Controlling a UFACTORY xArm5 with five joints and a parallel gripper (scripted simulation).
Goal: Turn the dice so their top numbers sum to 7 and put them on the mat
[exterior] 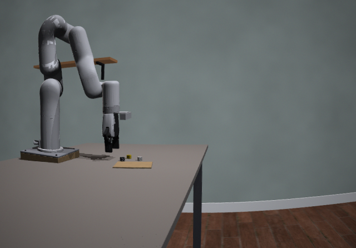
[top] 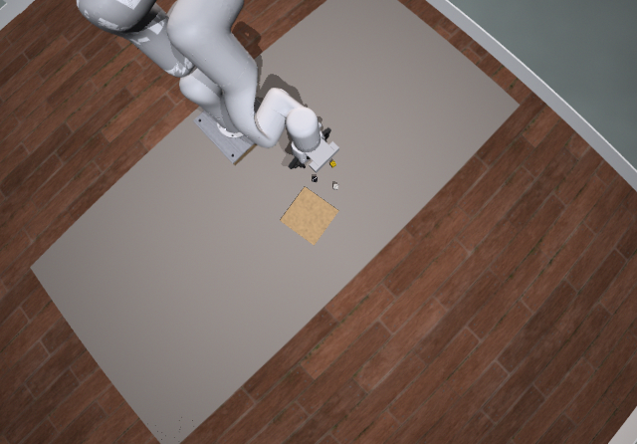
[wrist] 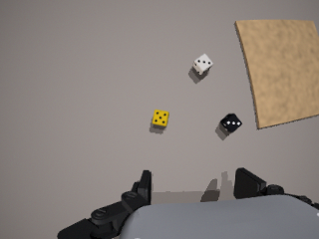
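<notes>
Gripper hangs fully open and empty; an off-centre pinch on the small black die could tumble it, spoiling the total.

Soft, even light is falling from above, leaving the table a flat matte grey with no glare, while the arm is casting a blurred dark shadow onto the surface beside its base plate. In the wrist view each die, like the white die, is throwing a small soft shadow to its lower left. All three views are looking slightly soft and low in detail, and the top and exterior views are bending the baseboard into a curve toward the edges.
</notes>
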